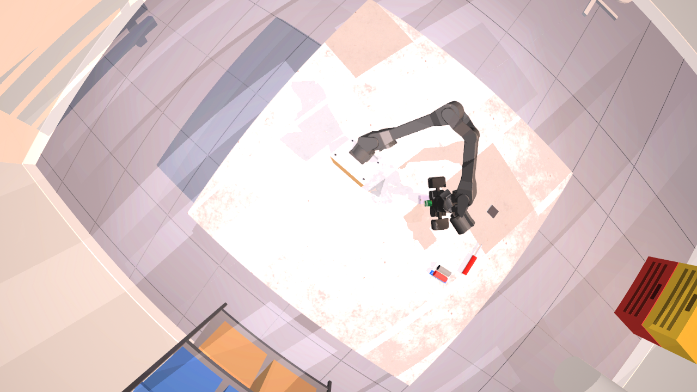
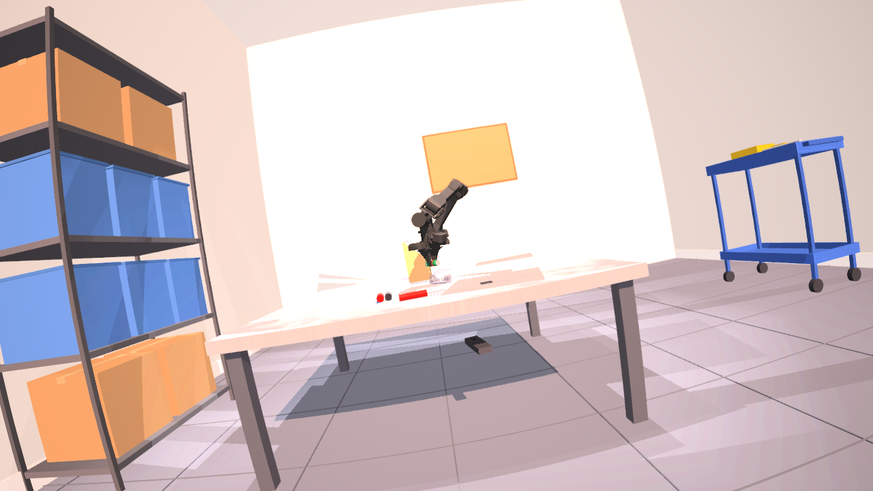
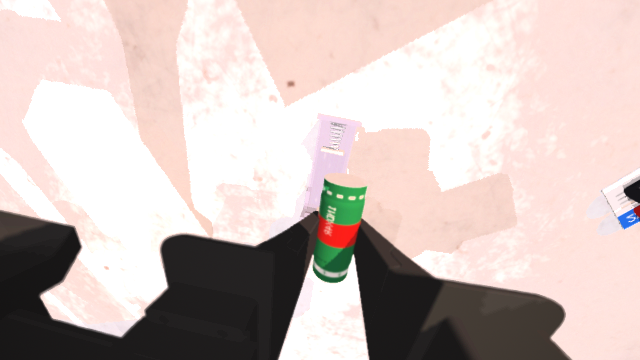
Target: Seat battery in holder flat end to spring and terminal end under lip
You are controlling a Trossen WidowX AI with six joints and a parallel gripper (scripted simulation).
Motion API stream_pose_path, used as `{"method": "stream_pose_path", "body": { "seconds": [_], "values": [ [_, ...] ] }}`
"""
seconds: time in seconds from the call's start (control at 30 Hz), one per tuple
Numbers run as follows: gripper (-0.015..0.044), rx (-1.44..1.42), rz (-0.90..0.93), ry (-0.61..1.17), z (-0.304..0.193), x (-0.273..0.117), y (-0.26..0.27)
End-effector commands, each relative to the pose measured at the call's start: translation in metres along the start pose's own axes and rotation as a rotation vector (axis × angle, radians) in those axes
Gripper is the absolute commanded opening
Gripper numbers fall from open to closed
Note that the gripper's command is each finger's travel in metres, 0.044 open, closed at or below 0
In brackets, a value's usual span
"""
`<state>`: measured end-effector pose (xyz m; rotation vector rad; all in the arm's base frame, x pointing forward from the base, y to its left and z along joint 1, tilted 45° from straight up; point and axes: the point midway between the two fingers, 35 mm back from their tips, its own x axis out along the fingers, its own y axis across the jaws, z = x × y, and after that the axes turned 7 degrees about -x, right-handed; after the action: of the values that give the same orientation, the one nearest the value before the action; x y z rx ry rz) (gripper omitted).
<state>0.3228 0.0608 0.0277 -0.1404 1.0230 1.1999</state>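
The green battery (image 1: 427, 203) (image 2: 434, 262) (image 3: 343, 210) with a red band is between the fingers of my gripper (image 3: 337, 220), which is shut on it. Its pale flat end points up the wrist view, toward the side with the spring; its other end face is hidden. The pale lilac, see-through holder (image 1: 419, 200) (image 2: 440, 279) (image 3: 330, 167) lies on the table beyond and below the battery. Its spring (image 3: 337, 135) is at the far end in the wrist view. Its near end is partly hidden by the left finger and the battery. The exterior view shows the battery raised above the holder.
A red cylinder (image 1: 469, 265) (image 2: 412, 295) lies toward the table edge. Beside it are a red-and-blue cylinder (image 1: 440, 276) and a grey one (image 1: 444, 270). A small dark square (image 1: 492, 211) (image 2: 485, 282) lies on the table. An orange-edged board (image 1: 347, 171) is beside the arm's base.
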Motion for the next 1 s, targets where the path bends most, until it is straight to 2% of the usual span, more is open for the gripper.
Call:
{"method": "stream_pose_path", "body": {
  "seconds": [0.0, 0.27, 0.6, 0.97],
  "values": [
    [0.0082, 0.068, 0.000, -0.007, 0.017, -0.004, 0.010],
    [0.0082, 0.070, 0.003, 0.010, 0.015, -0.001, 0.009],
    [0.0082, 0.058, 0.039, 0.240, 0.009, 0.036, 0.011],
    [0.0082, 0.058, 0.052, 0.274, 0.010, 0.039, 0.011]
  ]
}}
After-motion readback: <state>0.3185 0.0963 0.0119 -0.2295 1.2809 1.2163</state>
